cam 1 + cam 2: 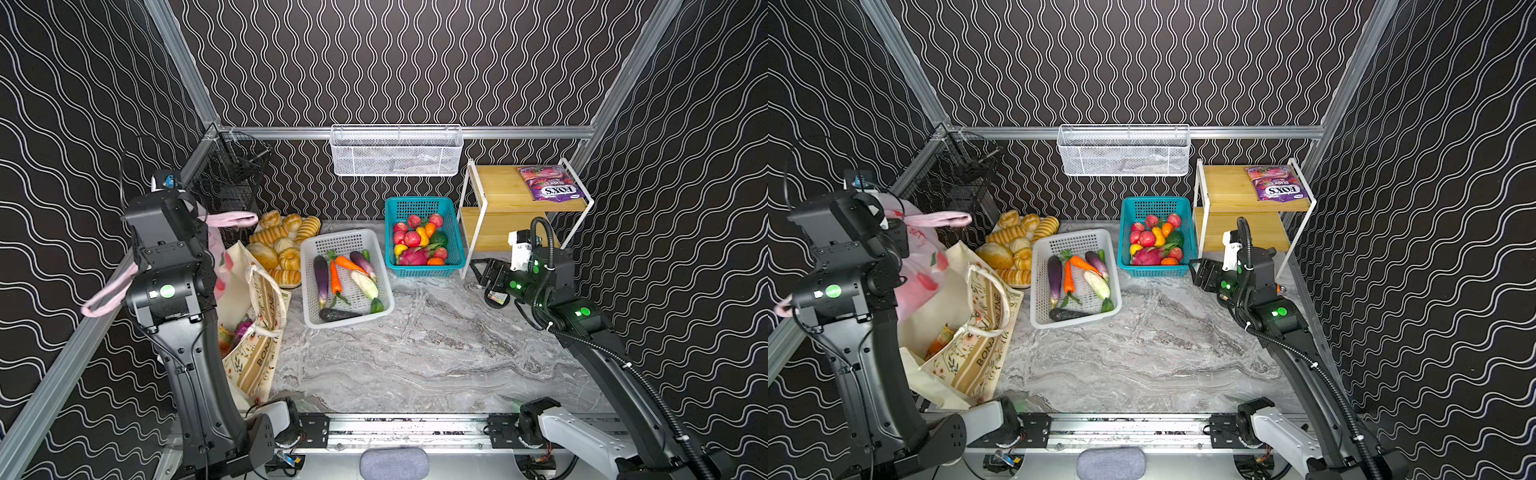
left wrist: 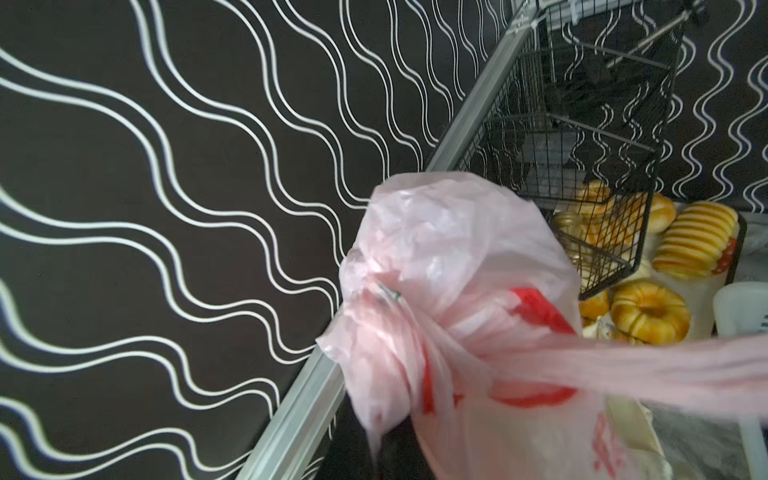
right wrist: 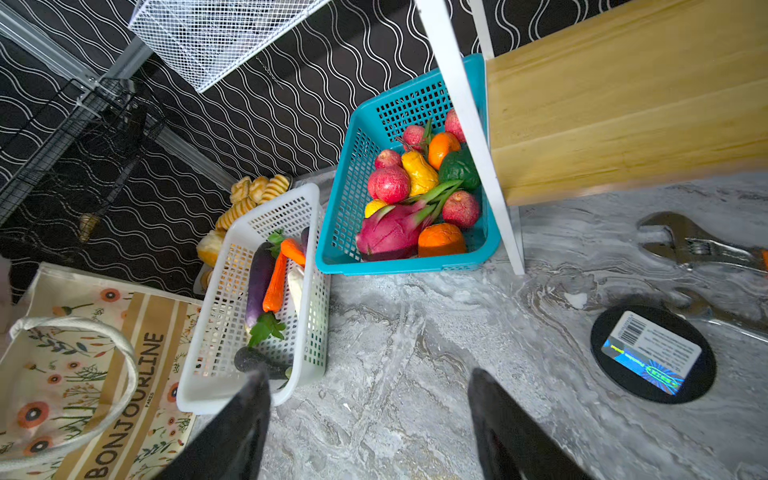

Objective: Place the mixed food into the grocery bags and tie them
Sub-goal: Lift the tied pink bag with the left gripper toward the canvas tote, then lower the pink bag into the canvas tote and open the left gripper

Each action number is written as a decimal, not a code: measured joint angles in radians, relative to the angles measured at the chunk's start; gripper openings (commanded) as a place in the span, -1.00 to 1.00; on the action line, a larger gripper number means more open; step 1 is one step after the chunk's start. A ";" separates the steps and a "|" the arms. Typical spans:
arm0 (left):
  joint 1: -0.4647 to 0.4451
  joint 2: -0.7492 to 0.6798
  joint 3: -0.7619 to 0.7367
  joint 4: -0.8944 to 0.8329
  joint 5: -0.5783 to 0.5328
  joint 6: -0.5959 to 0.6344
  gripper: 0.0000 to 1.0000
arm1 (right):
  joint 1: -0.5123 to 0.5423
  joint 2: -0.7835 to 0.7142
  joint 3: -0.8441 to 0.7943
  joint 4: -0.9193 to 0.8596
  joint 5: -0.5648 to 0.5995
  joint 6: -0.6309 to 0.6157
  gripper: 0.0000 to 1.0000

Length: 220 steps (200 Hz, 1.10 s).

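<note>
At left: two bags (image 1: 254, 353) | left gripper (image 1: 886, 220) clamped, seemingly on pink bag (image 2: 457, 249) | right gripper (image 3: 370, 415) spread

Both top views look down from above the near edge over the whole table (image 1: 415, 353). My left wrist camera sits close on the pink bag (image 2: 457, 257), facing far-left; my right faces the teal basket (image 3: 357, 158), shared overhead.

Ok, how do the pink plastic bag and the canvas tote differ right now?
The pink plastic bag is thin, see-through film; the canvas tote is opaque cream cloth with flowers and lettering. The pink bag's top is bunched and twisted together, while the tote's mouth gapes open, an orange packet showing inside. The pink bag hangs from my left gripper. Both are at the left side of the table.
</note>
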 measured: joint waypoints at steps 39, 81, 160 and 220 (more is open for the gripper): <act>0.069 -0.096 -0.285 0.003 0.096 -0.089 -1.00 | 0.000 -0.004 0.023 -0.009 -0.008 -0.013 0.52; 0.079 -0.226 -0.356 -0.003 0.103 -0.189 -1.00 | 0.000 -0.004 0.032 -0.023 -0.008 -0.045 0.52; 0.075 -0.209 -0.401 -0.138 0.126 -0.299 -1.00 | 0.000 0.014 0.009 -0.005 -0.043 -0.043 0.52; 0.096 -0.050 -0.536 -0.129 0.264 -0.346 -1.00 | 0.000 0.069 0.020 -0.007 -0.053 -0.040 0.53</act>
